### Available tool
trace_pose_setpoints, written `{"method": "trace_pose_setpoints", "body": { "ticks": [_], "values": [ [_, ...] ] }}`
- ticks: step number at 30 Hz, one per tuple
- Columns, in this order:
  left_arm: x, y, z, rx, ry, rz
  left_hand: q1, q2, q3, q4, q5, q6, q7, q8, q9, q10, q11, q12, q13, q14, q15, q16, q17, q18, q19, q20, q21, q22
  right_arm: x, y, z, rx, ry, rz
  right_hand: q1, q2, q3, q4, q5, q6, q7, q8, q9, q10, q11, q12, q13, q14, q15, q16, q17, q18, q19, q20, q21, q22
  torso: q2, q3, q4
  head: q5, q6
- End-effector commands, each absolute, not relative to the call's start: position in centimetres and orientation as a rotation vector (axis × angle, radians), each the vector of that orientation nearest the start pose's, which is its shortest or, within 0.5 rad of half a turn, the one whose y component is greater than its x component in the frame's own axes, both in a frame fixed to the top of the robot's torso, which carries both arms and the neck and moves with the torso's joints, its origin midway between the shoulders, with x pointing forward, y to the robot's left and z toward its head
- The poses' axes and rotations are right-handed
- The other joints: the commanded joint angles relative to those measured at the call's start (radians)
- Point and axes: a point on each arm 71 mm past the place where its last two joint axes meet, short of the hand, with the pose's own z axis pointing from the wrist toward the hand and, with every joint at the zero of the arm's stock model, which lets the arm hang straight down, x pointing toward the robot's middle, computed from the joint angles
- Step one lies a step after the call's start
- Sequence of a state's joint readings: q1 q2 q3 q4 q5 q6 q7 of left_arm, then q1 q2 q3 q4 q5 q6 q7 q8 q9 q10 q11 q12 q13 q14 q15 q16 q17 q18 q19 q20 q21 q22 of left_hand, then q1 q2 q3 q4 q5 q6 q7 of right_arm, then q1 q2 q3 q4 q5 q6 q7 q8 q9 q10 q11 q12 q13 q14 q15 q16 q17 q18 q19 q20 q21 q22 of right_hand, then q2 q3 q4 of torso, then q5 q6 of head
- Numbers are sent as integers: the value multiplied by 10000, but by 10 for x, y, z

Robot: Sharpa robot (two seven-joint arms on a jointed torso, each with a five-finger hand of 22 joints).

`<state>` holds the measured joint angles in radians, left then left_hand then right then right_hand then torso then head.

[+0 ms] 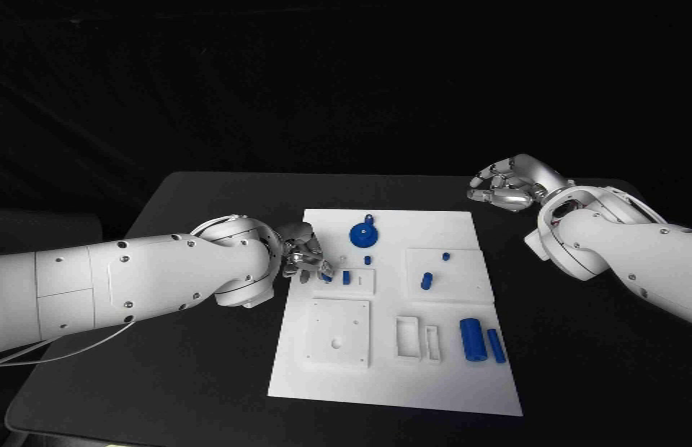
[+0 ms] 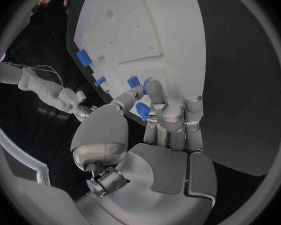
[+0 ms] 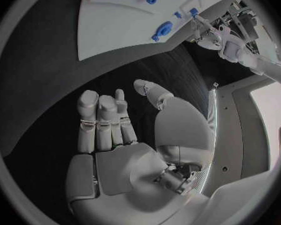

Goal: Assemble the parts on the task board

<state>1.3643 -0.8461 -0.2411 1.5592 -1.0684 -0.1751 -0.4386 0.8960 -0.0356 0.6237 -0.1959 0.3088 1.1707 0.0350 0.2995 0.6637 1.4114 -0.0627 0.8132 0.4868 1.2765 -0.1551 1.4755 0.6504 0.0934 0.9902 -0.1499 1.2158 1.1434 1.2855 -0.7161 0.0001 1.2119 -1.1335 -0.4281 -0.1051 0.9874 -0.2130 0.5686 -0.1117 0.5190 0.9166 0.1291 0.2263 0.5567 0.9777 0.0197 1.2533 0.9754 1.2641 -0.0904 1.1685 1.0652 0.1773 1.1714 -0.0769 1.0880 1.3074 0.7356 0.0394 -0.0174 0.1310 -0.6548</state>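
You are looking down at a black table (image 1: 216, 387) with a white task board (image 1: 433, 377) lying flat in its middle. Your left hand (image 1: 296, 252) reaches over the board's left edge, just beside a small raised white block. In the left wrist view its fingers (image 2: 156, 97) are curled forward around a small blue part (image 2: 142, 111), which sits between the thumb and the fingertips. The hand appears to be pinching that part above the board's surface.

Just past your left hand's fingertips lies a round blue disc with a small loop (image 1: 366, 233), flat on the board. Closer to the hand, a tiny blue peg (image 1: 368, 259) stands in the white block.

Toward your right side, a square raised panel holds two short blue pegs (image 1: 428, 280). Nearer to you, a larger white square plate (image 1: 340, 332) lies on the board. Beside it sit white rectangular frames (image 1: 418, 337). Next to those frames lie two blue cylinders (image 1: 472, 339), side by side.

Your right hand (image 1: 505, 183) hovers off the board, over the bare table beyond the far-right corner. In the right wrist view its fingers (image 3: 103, 117) are loosely curled and hold nothing, with the thumb set apart.
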Motion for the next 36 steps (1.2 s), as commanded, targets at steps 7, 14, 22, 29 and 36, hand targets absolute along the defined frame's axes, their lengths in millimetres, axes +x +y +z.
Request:
{"method": "trace_pose_setpoints", "body": {
  "ticks": [7, 14, 22, 29, 36],
  "values": [
    [479, 215, -204, -1707, 20915, -4108, 47, 94, 275, -216, 62, 366, -247, 867, 31, 217, -314, 73, 25, 276, -420, 54, 15, 175, 51, -1142, 65, 19, 561, -241, -141, 2714, 15288, 6173, 9, 70, -15, -24, 52, 13, 82, 7, -16, -8, 50, 41, -12, -37, 57, 24, -15, 845, -6, -46, -55, 150, -1, 8, 1, -7, -18],
    [477, 214, -206, -1535, 21172, -4073, 42, 106, 279, -219, 75, 365, -248, 875, 30, 213, -315, 89, 34, 274, -421, 65, 17, 174, 46, -1142, 65, 22, 562, -241, -141, 2713, 15292, 6169, 9, 70, -15, -25, 53, 12, 82, 7, -17, -8, 51, 42, -12, -37, 58, 24, -15, 845, -6, -46, -56, 150, -1, 1, 3, -7, -37],
    [476, 214, -207, -1421, 21167, -4042, 40, 114, 285, -230, 92, 360, -249, 882, 27, 204, -315, 102, 42, 269, -421, 72, 16, 172, 34, -1141, 63, 27, 561, -241, -141, 2702, 15291, 6188, 9, 73, -14, -26, 55, 11, 83, 8, -17, -9, 51, 43, -13, -37, 58, 24, -16, 845, -6, -46, -56, 150, -1, 3, 10, -19, -24],
    [477, 216, -207, -1459, 21173, -3958, 32, 121, 285, -231, 97, 357, -248, 887, 25, 198, -315, 110, 47, 265, -421, 76, 14, 170, 29, -1139, 63, 29, 561, -241, -141, 2709, 15288, 6176, 9, 74, -14, -28, 57, 11, 83, 8, -18, -9, 51, 43, -14, -38, 58, 24, -16, 845, -5, -46, -56, 150, -2, 2, 4, -3, -23],
    [477, 215, -208, -1406, 21373, -3949, -229, 219, 200, -117, -48, 390, -261, 967, 17, 177, -318, 217, 109, 253, -422, 148, 21, 150, 1, -1127, 70, 55, 561, -242, -141, 2711, 15289, 6172, 9, 74, -15, -29, 59, 11, 83, 8, -19, -9, 51, 44, -15, -37, 58, 24, -16, 845, -5, -46, -56, 151, 0, 6, -1, -2, -23]
  ]
}}
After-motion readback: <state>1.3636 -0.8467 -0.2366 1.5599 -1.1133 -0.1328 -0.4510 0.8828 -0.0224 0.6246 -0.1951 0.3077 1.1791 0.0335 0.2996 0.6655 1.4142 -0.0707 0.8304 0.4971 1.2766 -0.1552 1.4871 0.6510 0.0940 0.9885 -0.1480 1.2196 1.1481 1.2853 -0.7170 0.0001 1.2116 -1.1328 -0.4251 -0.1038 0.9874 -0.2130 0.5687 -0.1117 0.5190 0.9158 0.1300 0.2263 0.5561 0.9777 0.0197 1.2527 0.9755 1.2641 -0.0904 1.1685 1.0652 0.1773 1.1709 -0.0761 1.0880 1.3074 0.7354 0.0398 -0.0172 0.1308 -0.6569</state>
